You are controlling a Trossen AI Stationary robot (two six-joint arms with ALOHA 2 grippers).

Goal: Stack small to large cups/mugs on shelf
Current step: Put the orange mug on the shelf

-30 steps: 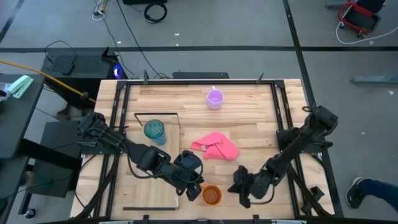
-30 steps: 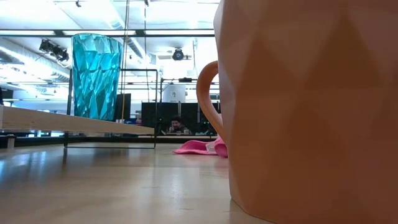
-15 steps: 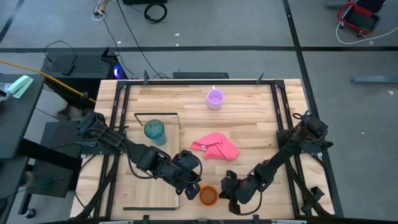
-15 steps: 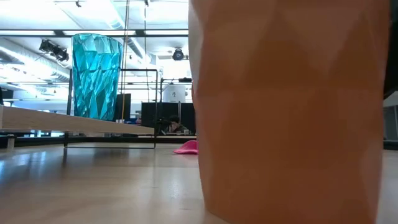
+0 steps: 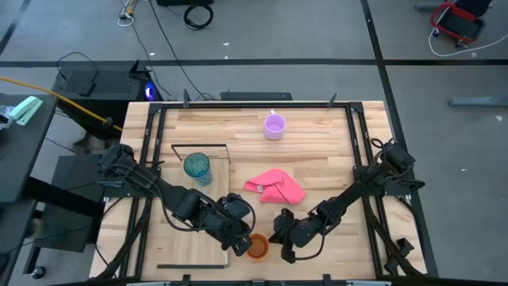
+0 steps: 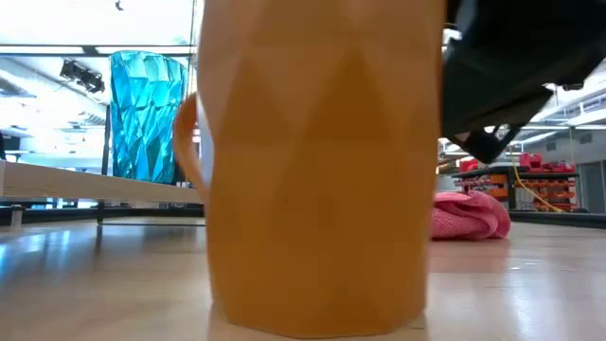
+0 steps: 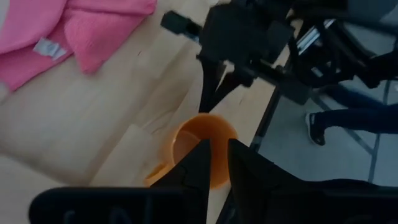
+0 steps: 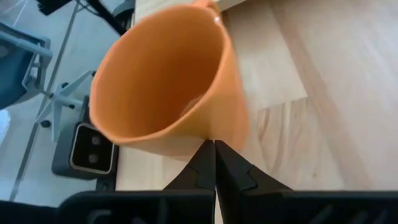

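The orange mug (image 5: pixel 258 247) stands upright on the table near its front edge, just right of the shelf plank (image 5: pixel 181 248); it fills the low view (image 6: pixel 317 170), handle (image 6: pixel 186 142) toward the left. My left gripper (image 5: pixel 240 236) is nearly shut above it. My right gripper (image 5: pixel 278 238) is shut, its tips at the mug's right side. The teal tumbler (image 5: pixel 197 167) stands on the shelf by the wire frame. The lilac mug (image 5: pixel 275 125) stands at the far edge. My left gripper holds nothing; its fingers hover above the orange mug. The fingers slant down from the table's left. The mug stands upright with its base on the table. My right gripper's shut fingertips (image 8: pixel 213 149) meet the mug's outer wall (image 8: pixel 208 132) high on its right side. The fingers come slanting from the table's right. The mug stays upright on the table.
A pink cloth (image 5: pixel 275 187) lies at mid-table, just beyond both grippers. The table's front edge is close behind the mug. The shelf's black wire frame (image 5: pixel 200 148) stands at its far end.
My right gripper has gone toward the table's left, up to the orange mug. The mug has slid a little toward the table's left along the table and turned about, staying upright. My left gripper has shifted left with it.
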